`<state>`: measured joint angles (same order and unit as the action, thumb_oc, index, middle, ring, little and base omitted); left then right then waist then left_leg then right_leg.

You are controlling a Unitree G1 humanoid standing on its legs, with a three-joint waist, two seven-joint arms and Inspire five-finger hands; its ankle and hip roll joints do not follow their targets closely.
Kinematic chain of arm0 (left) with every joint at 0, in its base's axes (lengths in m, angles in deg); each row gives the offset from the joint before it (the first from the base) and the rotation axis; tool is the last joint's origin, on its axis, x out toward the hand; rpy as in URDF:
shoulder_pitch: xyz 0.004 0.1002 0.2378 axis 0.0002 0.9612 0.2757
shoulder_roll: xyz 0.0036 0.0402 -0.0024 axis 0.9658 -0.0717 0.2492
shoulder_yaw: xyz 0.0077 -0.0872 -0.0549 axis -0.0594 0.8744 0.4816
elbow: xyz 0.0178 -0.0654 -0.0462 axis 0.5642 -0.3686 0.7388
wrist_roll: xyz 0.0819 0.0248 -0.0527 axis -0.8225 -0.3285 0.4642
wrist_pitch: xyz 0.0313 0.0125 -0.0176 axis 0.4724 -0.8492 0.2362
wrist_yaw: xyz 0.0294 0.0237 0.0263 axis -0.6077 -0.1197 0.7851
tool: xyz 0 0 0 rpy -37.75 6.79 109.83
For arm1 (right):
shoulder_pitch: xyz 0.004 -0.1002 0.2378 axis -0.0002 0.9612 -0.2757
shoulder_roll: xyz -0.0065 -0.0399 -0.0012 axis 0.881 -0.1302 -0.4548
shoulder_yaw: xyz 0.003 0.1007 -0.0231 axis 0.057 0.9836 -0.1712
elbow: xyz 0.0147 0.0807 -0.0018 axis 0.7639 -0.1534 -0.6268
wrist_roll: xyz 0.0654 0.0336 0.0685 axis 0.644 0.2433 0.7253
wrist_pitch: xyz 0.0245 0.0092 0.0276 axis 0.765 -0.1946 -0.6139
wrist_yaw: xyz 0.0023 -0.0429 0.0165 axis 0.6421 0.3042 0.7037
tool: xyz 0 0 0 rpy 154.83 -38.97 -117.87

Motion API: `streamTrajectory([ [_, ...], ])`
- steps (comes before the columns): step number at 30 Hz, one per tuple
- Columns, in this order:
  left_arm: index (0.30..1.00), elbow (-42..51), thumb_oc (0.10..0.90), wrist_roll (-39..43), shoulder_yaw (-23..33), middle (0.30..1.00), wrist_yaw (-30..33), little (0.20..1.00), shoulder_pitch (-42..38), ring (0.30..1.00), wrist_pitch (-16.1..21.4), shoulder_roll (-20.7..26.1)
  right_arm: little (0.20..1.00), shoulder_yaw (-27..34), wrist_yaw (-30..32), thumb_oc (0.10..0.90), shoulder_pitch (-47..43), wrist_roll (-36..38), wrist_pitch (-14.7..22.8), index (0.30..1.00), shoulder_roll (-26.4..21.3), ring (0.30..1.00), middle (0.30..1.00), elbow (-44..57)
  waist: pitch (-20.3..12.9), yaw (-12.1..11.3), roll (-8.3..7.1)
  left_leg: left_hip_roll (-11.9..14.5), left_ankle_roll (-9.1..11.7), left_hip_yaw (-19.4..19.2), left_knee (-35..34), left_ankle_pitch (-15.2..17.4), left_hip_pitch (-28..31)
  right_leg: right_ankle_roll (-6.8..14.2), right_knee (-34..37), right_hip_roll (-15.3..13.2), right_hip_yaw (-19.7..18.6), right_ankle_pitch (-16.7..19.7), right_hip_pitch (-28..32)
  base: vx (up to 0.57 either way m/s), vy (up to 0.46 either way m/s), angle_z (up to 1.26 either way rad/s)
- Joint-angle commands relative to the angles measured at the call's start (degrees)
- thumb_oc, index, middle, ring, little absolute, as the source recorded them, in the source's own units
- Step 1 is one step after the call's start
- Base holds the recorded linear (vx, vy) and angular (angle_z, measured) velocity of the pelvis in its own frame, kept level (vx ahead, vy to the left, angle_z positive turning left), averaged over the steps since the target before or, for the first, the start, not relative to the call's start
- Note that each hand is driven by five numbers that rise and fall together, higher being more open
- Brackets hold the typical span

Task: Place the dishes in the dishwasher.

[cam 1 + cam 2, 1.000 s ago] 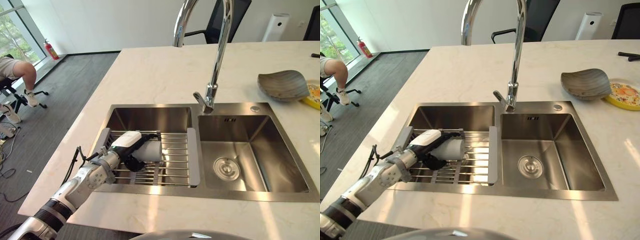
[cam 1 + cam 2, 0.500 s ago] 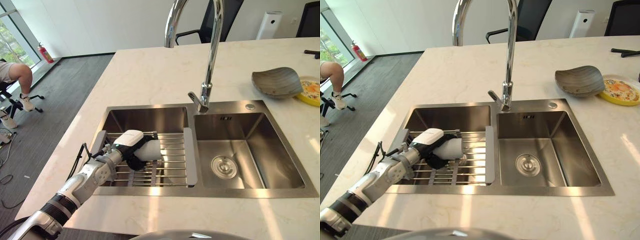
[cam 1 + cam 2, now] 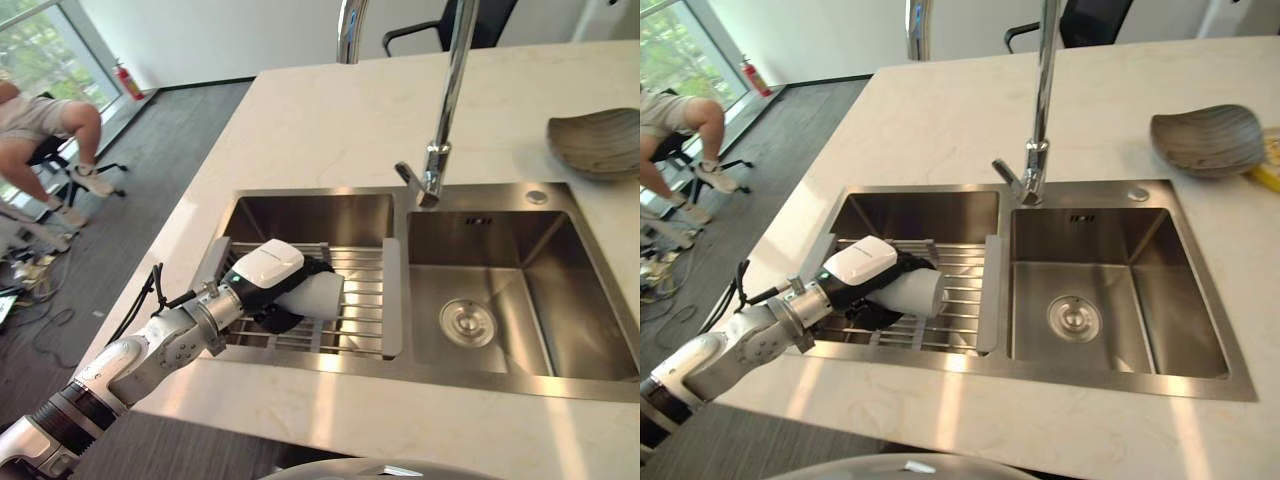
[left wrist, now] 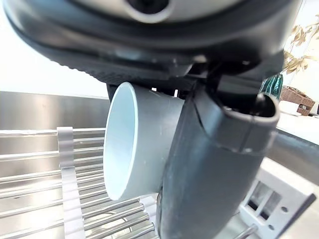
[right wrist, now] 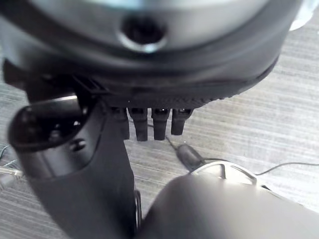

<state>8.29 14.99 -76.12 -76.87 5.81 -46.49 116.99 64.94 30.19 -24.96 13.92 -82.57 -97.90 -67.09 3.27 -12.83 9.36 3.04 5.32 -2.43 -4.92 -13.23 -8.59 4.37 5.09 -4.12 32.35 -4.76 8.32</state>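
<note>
White cylindrical cup (image 3: 318,296) lies on its side in the lower left of the head views, above the grey-framed wire drying rack (image 3: 352,315) that spans the left basin of the stainless steel double sink (image 3: 610,377). The left hand (image 3: 268,283), dark with a white cover on its back, comes in from the lower left and has its fingers and thumb curled round the cup; in the left wrist view the cup's open mouth (image 4: 130,144) shows past the thick dark thumb (image 4: 209,164), with the rack's bars beneath it. Whether the cup touches the bars cannot be told. At the far left edge of the head views a seated person (image 3: 50,120) shows on a chair over the grey floor. Toward the centre, a tall chrome faucet (image 3: 440,150) rises from the pale marble countertop (image 3: 330,110) behind the divider between the basins. The right basin, centre right, has a round drain (image 3: 467,323) in its bottom. At the upper right a dark grey wavy-edged dish (image 3: 598,142) sits on the countertop, close to the sink's back right corner, and a yellow plate's edge (image 3: 1270,168) shows just beside it. The right hand (image 5: 149,122) shows in its wrist view over grey floor, its fingers relaxed and holding nothing.
</note>
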Motion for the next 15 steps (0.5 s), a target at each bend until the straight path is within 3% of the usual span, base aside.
streamTrajectory([
  [1,0.3,1.32,0.4,4.48,4.1,0.3,4.93,0.3,-11.93,0.3,1.55,0.14,0.9,-0.73,-0.27,0.8,-0.06,-0.99,0.1,0.9,1.95,0.9,0.9,1.64,1.9,0.68,-2.09,4.03,4.17,-3.5,8.3,10.73,1.35,5.2,-0.09,-9.09,2.06,3.74,-6.88,-0.18,-0.123,1.25],
  [3,0.3,2.03,0.4,4.7,3.78,0.3,4.91,0.3,-12.73,0.3,1.5,0.22,0.9,-0.5,-0.26,0.8,0.13,-0.98,0.08,0.9,1.46,0.9,0.9,1.69,1.78,1.04,-1.93,4.07,3.75,-4.49,10.3,11.84,2.0,4.74,-0.09,-9.2,2.76,3.89,-7.06,-0.21,-0.055,0.97],
  [4,0.3,3.26,0.4,4.69,2.15,0.3,4.65,0.3,-14.72,0.3,1.64,-0.16,0.9,0.34,-0.29,0.8,0.26,0.08,0.02,0.9,0.73,0.9,0.9,1.75,1.4,3.01,-1.7,5.18,3.18,-6.83,17.05,13.69,5.65,2.69,-0.42,-9.09,4.36,4.26,-7.23,-0.21,-0.033,0.29],
  [7,0.3,3.01,0.4,5.05,0.63,0.3,4.79,0.3,-15.6,0.3,1.61,-1.89,0.9,1.34,-0.24,0.8,0.4,1.12,0.0,0.9,0.49,0.9,0.9,2.1,1.68,5.15,-1.13,6.83,4.03,-6.46,23.11,14.6,9.46,1.89,-2.07,-10.1,6.24,4.99,-7.5,-0.29,0.075,1.09],
  [10,0.3,1.74,0.4,6.07,-0.86,0.3,4.63,0.3,-15.71,0.3,1.83,-4.56,0.9,2.9,-0.43,0.8,1.93,2.03,-0.1,0.9,0.05,0.9,0.9,2.97,1.5,9.45,0.16,11.03,5.04,-7.4,25.24,13.22,16.96,2.67,-8.36,-16.55,9.2,6.29,-11.11,-0.44,0.338,1.03],
  [12,0.3,1.42,0.4,6.37,-1.62,0.3,4.05,0.3,-14.94,0.3,2.38,-6.44,0.9,4.29,-0.42,0.8,2.94,2.02,-0.17,0.9,-0.89,0.9,0.9,3.03,1.05,12.0,0.54,12.68,6.23,-9.67,23.77,13.02,21.55,5.12,-11.35,-23.2,11.07,9.26,-13.31,-0.56,0.552,1.43],
  [13,0.3,1.86,0.4,6.36,-0.3,0.3,3.35,0.3,-12.52,0.3,2.66,-6.72,0.9,5.05,-1.0,0.8,3.69,0.71,-0.5,0.9,-1.2,0.9,0.9,3.67,0.54,12.36,1.22,7.79,4.21,-5.53,19.93,22.98,23.01,8.75,-13.02,-27.8,8.54,12.38,-15.5,-0.44,0.512,0.93],
  [14,0.3,2.06,0.4,6.37,-0.1,0.3,3.25,0.3,-12.21,0.3,2.68,-6.77,0.9,5.06,-1.04,0.8,3.82,0.62,-0.51,0.9,-1.32,0.9,0.9,3.73,0.44,12.48,1.05,7.25,3.75,-5.54,20.07,23.37,22.98,9.07,-13.26,-28.48,8.44,12.66,-15.62,-0.4,0.525,0.41],
  [15,0.3,2.77,0.4,6.4,0.28,0.3,2.8,0.3,-11.6,0.3,3.15,-6.42,0.9,5.72,-0.95,0.8,4.02,0.22,-0.69,0.9,-1.59,0.9,0.9,3.48,0.34,12.49,1.1,4.92,2.06,-5.24,18.72,28.54,22.98,9.54,-14.94,-31.15,7.34,14.11,-16.28,-0.45,0.546,0.75],
])
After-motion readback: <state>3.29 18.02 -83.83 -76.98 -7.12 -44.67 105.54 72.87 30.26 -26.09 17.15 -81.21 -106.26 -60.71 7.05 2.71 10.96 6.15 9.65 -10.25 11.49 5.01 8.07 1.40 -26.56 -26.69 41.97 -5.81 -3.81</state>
